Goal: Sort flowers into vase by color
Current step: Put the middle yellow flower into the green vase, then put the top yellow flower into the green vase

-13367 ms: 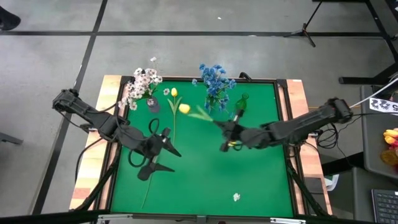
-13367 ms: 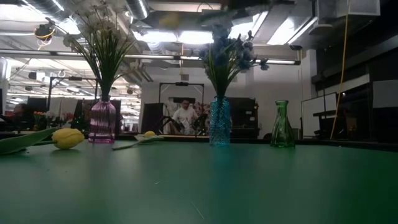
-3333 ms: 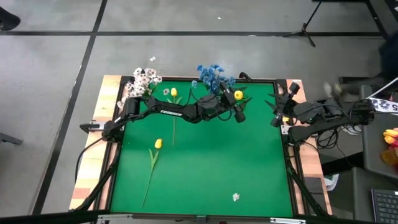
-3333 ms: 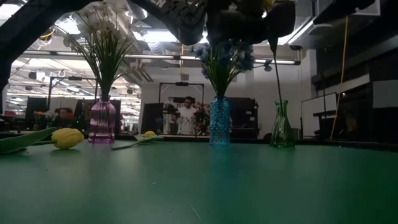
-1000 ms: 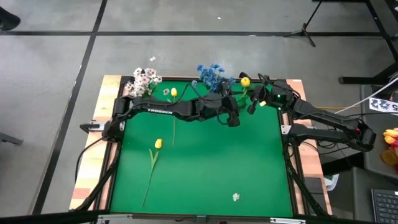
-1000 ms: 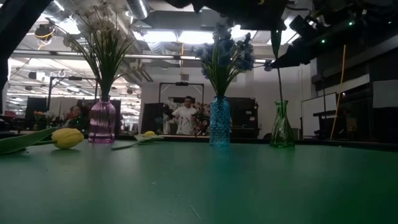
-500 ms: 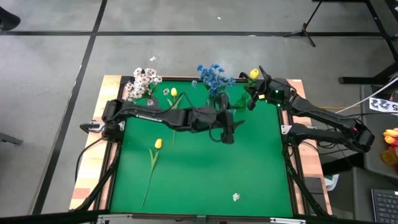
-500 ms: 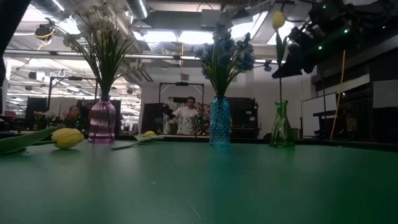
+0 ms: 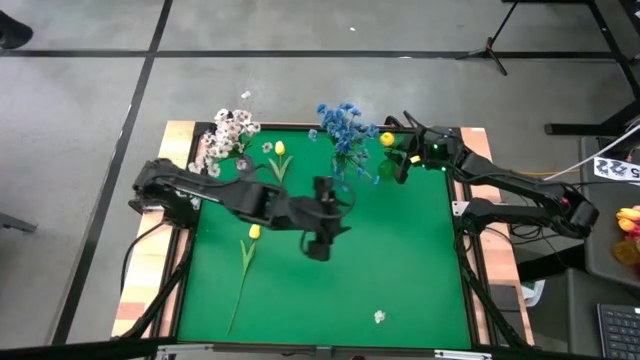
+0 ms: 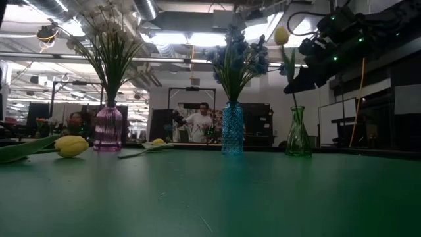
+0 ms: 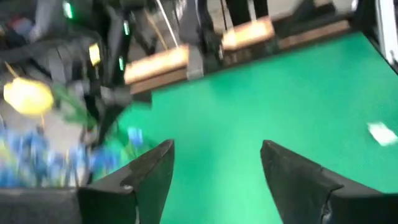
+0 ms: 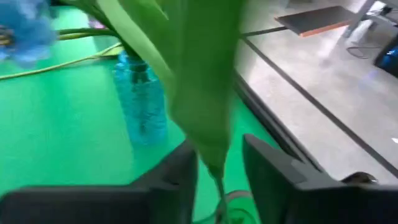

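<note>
My right gripper (image 9: 403, 163) is at the table's far right, above the green glass vase (image 10: 298, 133), opening around a yellow tulip (image 10: 281, 34). The tulip's stalk runs down to the vase's neck. My left gripper (image 9: 320, 238) hovers open over the middle of the table, holding nothing. White sprays (image 9: 226, 133) stand in a purple vase (image 10: 108, 129). Blue blooms (image 9: 345, 125) stand in a blue vase (image 10: 231, 130). Two more yellow tulips (image 9: 254, 232) (image 9: 280, 149) lie flat on the green mat. My right gripper is letting go of the yellow tulip, its stalk and leaf (image 12: 211, 134) still between the two parting fingers (image 12: 181, 177) below the bud. The fingers come slanting down from the table's right side. The tulip stands nearly upright, bud (image 9: 387, 140) above the gripper, lower stalk (image 10: 293, 99) reaching the green vase's mouth.
A small white blossom piece (image 9: 380, 317) lies near the mat's near edge. A raised dark frame (image 9: 455, 215) borders the green mat. The three vases stand in a row along the far edge. People show in the room beyond the table (image 10: 202, 122).
My left gripper has drawn back from the green vase toward the table's middle and near side, staying open. My right gripper has brought the tulip lower and begun to let go of it, the bud coming down and leaning toward the blue blooms.
</note>
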`<state>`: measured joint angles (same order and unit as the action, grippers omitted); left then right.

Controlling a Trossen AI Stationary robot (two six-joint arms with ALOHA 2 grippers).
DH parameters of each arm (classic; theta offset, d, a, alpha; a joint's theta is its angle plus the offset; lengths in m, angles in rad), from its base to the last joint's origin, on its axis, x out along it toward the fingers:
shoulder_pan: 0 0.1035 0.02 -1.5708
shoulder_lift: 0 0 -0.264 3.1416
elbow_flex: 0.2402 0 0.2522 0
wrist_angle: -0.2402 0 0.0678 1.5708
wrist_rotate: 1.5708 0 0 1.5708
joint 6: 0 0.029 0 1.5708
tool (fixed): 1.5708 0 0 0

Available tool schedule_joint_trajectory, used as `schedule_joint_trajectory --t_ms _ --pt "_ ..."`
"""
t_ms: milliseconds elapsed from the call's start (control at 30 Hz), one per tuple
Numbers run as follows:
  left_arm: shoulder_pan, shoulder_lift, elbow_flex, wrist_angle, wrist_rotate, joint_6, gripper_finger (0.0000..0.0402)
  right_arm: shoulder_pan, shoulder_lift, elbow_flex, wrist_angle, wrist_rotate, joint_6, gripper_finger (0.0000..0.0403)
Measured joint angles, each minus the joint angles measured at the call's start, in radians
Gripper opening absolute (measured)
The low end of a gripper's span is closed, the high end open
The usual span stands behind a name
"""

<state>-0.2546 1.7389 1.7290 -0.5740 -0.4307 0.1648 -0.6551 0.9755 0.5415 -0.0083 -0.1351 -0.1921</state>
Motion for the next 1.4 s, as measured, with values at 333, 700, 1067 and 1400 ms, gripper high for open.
schedule_joint_trajectory --t_ms 333,700,1067,1400 --pt "-0.191 -0.147 -0.074 -0.430 -0.228 -0.494 0.0237 0.000 -0.067 0.000 -0.047 -0.007 -0.018 0.0237" --pt "-0.310 -0.136 -0.533 -0.420 -0.529 -1.572 0.0237 0.000 -0.151 0.000 -0.076 -0.016 -0.021 0.0223" --pt "-0.180 -0.135 -0.941 -0.031 -0.640 -1.858 0.0237 0.000 -0.164 0.000 -0.101 -0.024 -0.027 0.0223" --pt "0.067 -0.135 -0.967 0.108 -0.599 -1.545 0.0237 0.000 -0.164 0.000 -0.101 -0.034 -0.044 0.0223"
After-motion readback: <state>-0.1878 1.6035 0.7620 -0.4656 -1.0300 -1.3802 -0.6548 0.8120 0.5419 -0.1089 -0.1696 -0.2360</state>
